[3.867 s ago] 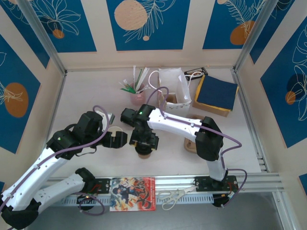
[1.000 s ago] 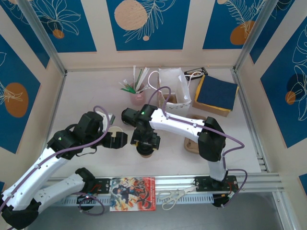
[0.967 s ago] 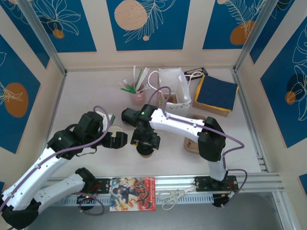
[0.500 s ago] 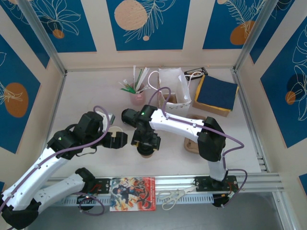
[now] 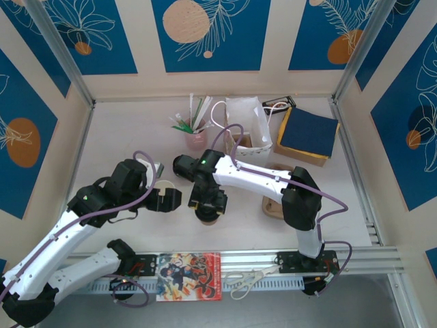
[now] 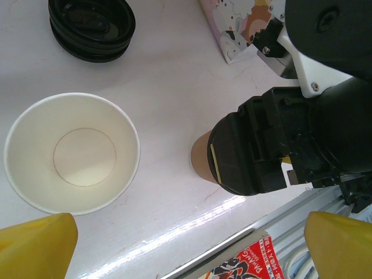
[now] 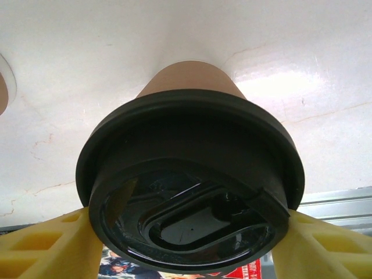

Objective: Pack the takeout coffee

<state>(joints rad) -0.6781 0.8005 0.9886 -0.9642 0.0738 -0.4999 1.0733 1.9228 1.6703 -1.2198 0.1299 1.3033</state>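
White tabletop (image 5: 123, 137) carries the takeout coffee (image 7: 189, 75), black lid (image 7: 186, 174) on top. The right gripper (image 7: 186, 241) sets its yellow fingers (image 7: 40, 247) at the lid's 8 and 4 o'clock, against its rim; whether they squeeze is unclear. The left gripper (image 6: 186, 244) hangs spread wide and empty above an open cup (image 6: 72, 154) at the coffee's 9 o'clock.

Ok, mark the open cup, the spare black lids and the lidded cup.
open cup (image 6: 72, 154): left wrist view, inner floor.
spare black lids (image 6: 92, 23): left wrist view, top lid.
lidded cup (image 7: 189, 78): right wrist view, brown side wall.

paper cups (image 6: 72, 154) (image 6: 200, 163) 2 | straw cup (image 5: 196, 139) 1 | white bag (image 5: 251, 130) 1 | scissors (image 5: 246, 279) 1 | magazine (image 5: 189, 275) 1
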